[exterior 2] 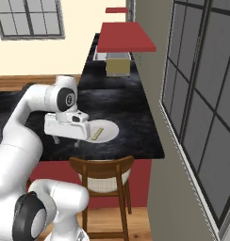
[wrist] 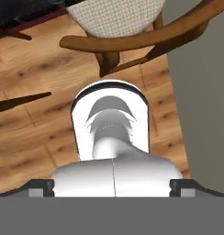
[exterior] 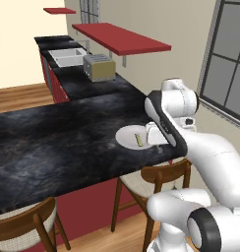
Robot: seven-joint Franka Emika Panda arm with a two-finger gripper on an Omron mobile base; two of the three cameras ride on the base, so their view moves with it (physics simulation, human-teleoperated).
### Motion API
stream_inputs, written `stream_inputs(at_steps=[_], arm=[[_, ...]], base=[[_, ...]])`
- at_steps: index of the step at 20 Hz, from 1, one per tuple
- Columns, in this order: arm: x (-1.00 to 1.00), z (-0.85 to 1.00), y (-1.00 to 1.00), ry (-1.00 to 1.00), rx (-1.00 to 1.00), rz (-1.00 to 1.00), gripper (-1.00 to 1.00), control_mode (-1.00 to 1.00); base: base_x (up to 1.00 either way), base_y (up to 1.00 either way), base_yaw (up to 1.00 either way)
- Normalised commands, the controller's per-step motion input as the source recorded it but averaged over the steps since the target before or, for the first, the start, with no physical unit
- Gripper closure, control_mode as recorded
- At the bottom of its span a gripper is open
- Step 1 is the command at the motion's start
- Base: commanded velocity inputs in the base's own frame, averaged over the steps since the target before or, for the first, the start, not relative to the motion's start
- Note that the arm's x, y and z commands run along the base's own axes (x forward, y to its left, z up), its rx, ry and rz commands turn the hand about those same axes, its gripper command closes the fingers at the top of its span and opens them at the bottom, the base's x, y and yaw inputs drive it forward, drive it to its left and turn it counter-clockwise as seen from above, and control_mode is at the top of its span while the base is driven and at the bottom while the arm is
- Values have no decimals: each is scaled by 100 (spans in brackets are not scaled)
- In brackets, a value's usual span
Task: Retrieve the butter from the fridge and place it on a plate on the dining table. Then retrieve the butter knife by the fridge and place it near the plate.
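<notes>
**Butter on the plate, tool free for the knife**

The tool hangs short of the tabletop, above the floor by the robot's base, its fingers spread wide apart and holding nothing. It sits high, well back from the plate towards the robot. In the hand view it looks down at a wooden chair and the plank floor. That aim suggests the hand is folded back towards the robot rather than reaching for anything.

The butter lies flat on the white plate, a pale yellow-olive stick resting towards the side closest to the tool. The plate sits close to the near edge of the tabletop, towards the corner on the window side, directly above the chair tucked beneath. That spot seems chosen as a place setting, within easy reach of a seated person.

With the butter lying free on the plate and the fingers empty, the first half of the task looks complete. What remains is fetching the butter knife by the fridge.

Further along the counter stand a toaster and a sink under a red shelf.
</notes>
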Motion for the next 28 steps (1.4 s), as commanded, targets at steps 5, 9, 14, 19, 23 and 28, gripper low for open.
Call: stream_inputs(at_steps=[5,9,14,19,23,28], arm=[[-83,-5,0,-4,-6,0,-100,-100],[-53,-8,0,-21,-3,0,-100,-100],[-15,-9,0,-32,0,0,-100,-100],[0,0,0,-12,0,3,-100,-100],[0,0,0,-1,2,2,-100,-100],[2,0,-12,0,11,1,-100,-100]], base=[[0,0,0],[0,0,0],[0,0,0],[0,0,0],[0,0,0],[0,0,0]])
